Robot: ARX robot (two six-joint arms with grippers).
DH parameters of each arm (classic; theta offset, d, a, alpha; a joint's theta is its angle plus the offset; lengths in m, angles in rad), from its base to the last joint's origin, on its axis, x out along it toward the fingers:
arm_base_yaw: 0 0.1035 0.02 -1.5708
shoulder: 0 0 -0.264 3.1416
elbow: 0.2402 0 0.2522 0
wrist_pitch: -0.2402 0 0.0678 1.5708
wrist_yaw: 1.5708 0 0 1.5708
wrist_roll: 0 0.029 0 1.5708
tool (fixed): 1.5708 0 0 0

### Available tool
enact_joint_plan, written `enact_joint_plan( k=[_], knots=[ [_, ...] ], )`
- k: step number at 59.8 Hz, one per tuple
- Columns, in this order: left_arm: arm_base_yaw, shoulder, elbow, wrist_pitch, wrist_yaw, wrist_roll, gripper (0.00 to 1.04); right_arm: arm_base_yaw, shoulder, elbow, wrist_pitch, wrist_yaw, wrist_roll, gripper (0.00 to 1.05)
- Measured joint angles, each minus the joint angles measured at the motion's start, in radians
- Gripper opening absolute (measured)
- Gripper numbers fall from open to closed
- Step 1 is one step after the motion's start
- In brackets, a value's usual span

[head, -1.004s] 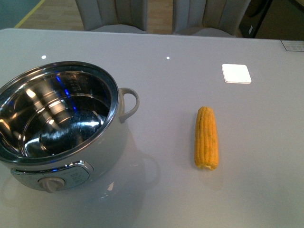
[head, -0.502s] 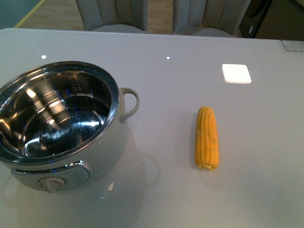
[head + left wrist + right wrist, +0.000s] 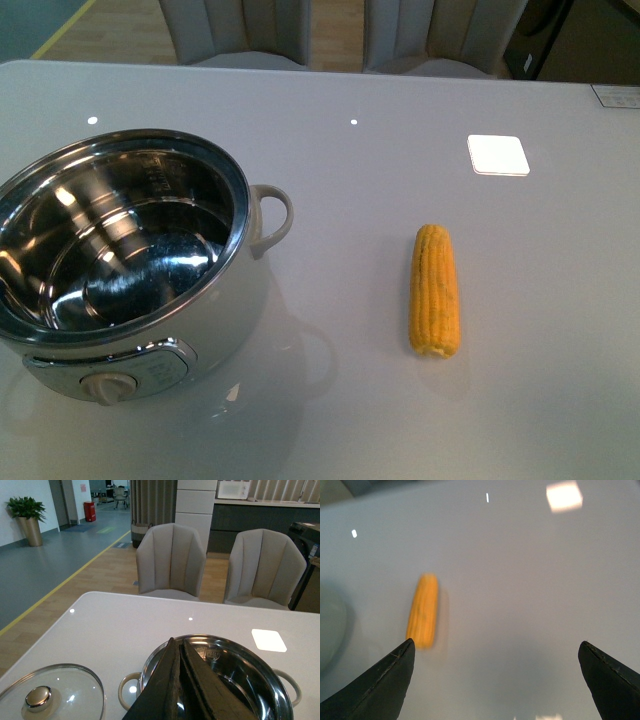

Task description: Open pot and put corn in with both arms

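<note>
1. You see the pot (image 3: 238,300) at the left of the front view. It stands uncovered on the grey table (image 3: 400,110), with its shiny steel inside bare, its loop handle (image 3: 272,218) pointing toward the frame's middle and its knob panel (image 3: 110,382) at the lower left.
2. The corn (image 3: 435,290) lies flat on the table right of centre. It is well apart from the pot, its tapered end toward the top of the frame.
3. Your left wrist view shows the glass lid (image 3: 75,687) lying on the table just beside the pot, with its knob (image 3: 38,698) up.
4. Your left gripper (image 3: 178,642) is held back from the open pot, its fingers pressed together on nothing.
5. Your right gripper (image 3: 495,642) is spread wide above the table. The corn appears blurred, close by one finger (image 3: 385,680).
</note>
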Motion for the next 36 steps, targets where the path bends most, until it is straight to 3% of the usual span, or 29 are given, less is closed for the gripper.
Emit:
enact_joint_plan(
  k=[7,24,36],
  knots=[
    [0.0,0.0,0.0,0.0,-0.001,-0.001,0.04,0.027,0.08,0.003,0.003,0.008,0.067,0.96],
    [0.0,0.0,0.0,0.0,-0.001,0.0,0.5,0.124,0.435,0.036,0.304,0.058,0.077,0.96],
    [0.0,0.0,0.0,0.0,-0.001,0.0,0.84,0.254,0.83,0.144,0.572,0.072,0.058,0.96]
  ],
)
